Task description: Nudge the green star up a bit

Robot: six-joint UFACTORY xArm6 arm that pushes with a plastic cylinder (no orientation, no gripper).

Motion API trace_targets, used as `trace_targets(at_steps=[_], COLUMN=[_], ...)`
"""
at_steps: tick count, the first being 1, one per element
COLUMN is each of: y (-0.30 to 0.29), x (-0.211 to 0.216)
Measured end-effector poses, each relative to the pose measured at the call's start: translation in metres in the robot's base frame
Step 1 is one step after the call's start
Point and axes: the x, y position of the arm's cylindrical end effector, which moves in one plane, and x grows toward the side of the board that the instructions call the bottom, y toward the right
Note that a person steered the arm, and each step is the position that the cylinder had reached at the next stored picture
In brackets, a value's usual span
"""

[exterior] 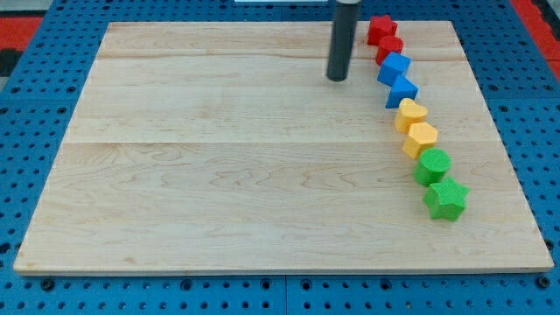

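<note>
The green star [446,199] lies at the lower right of the wooden board [219,166], at the bottom end of a curved row of blocks. A green round block [433,165] touches it just above. My tip [338,77] is near the view's top centre, far up and to the left of the green star. It stands a short way left of the blue blocks and touches no block.
The row runs up from the green pair: a yellow hexagon [421,138], a yellow block [410,114], a blue block [402,89], a blue block [394,66], a red round block [389,46] and a red star [381,28]. A blue pegboard [35,105] surrounds the board.
</note>
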Motion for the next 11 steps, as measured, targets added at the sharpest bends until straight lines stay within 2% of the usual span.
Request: trace_targets(at_steps=[1,3,4,6,8,9,11], y=[-0.02,-0.02,-0.01,0.057,0.153,0.168,0.146], x=[0.043,0.178,0.188,0.263,0.261,0.259,0.232])
